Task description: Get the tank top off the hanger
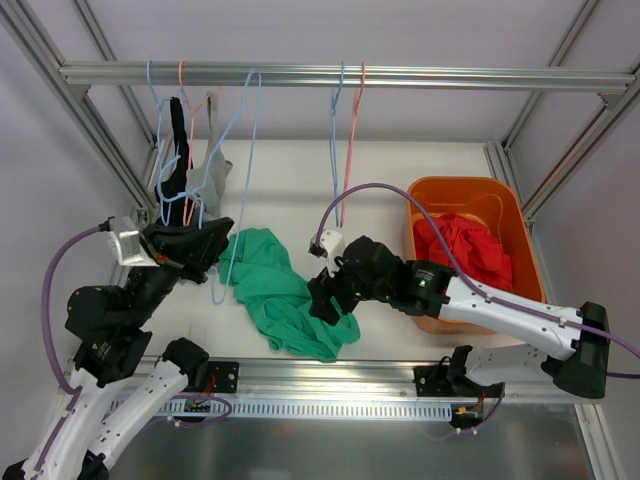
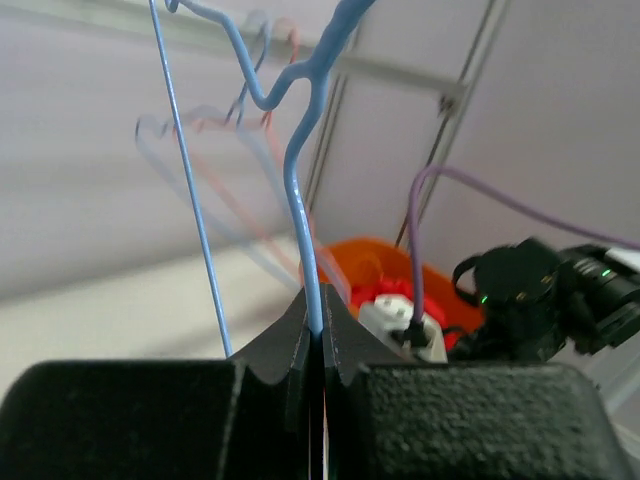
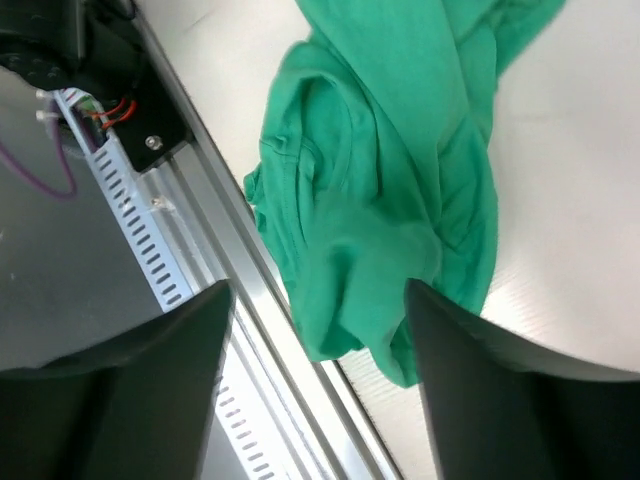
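Note:
A green tank top point(image 1: 285, 295) lies crumpled on the table, off any hanger; it fills the right wrist view point(image 3: 400, 180). My left gripper point(image 1: 212, 243) is shut on the wire of a light blue hanger point(image 1: 240, 170), which is held in the air off the top rail; the wire point(image 2: 305, 220) runs up from between the closed jaws. My right gripper point(image 1: 322, 297) is open just above the tank top's right edge, its fingers point(image 3: 130, 400) spread wide with nothing between them.
An orange bin point(image 1: 470, 200) holding red cloth point(image 1: 465, 250) stands at the right. Black and grey garments point(image 1: 185, 160) hang on hangers at the left of the rail point(image 1: 340, 75). A blue and pink hanger pair point(image 1: 345, 140) hangs mid-rail.

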